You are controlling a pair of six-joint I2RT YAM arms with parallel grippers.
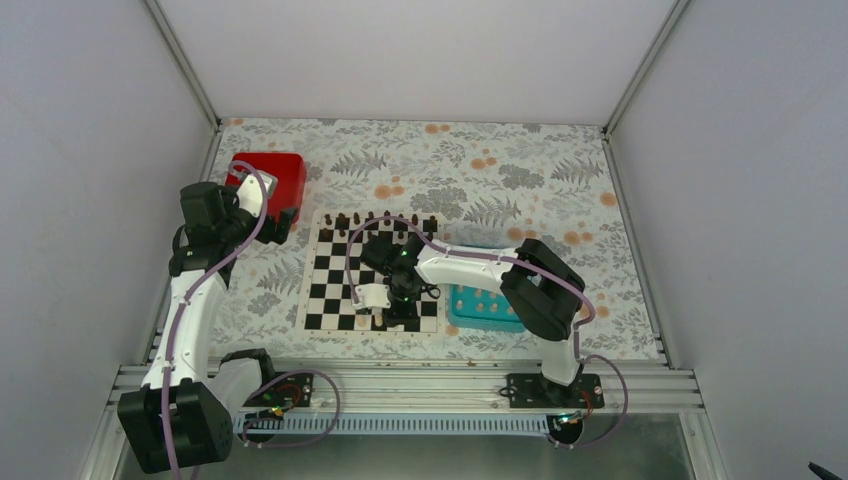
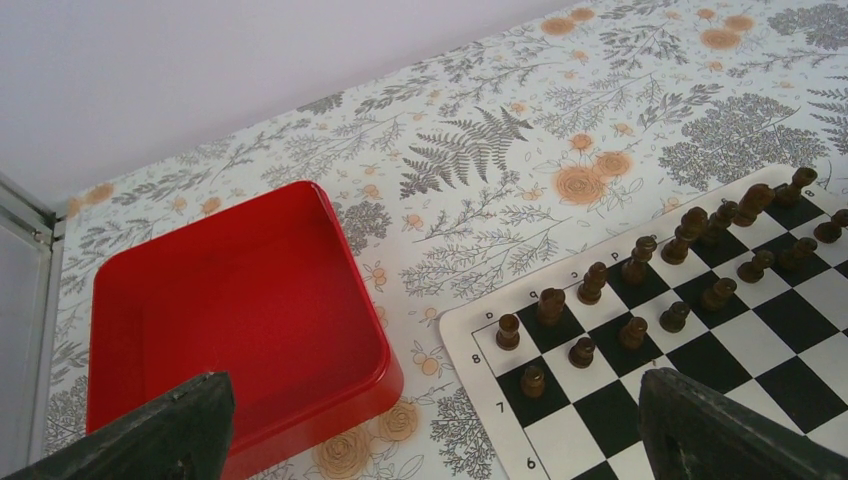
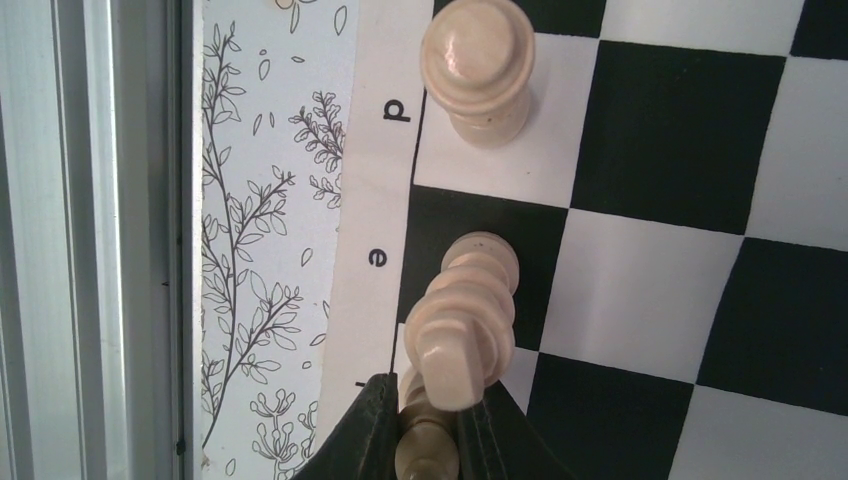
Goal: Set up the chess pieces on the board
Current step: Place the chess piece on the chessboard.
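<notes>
The chessboard (image 1: 345,290) lies mid-table, with dark pieces (image 2: 640,262) standing in its two far rows. My right gripper (image 3: 428,438) hangs over the board's near edge and is shut on a light piece (image 3: 430,455), most of it hidden by the fingers. Just ahead, a tall light king (image 3: 462,320) stands on the e square and another light piece (image 3: 478,65) on the d square. In the top view the right gripper (image 1: 386,316) sits at the near row. My left gripper (image 2: 430,430) is open and empty above the table between the red box (image 2: 240,310) and the board's corner.
A teal tray (image 1: 485,306) holding light pieces sits right of the board, under the right arm. The red box (image 1: 272,178) stands at the far left by the left gripper (image 1: 276,222). The aluminium rail (image 3: 90,240) runs along the near table edge.
</notes>
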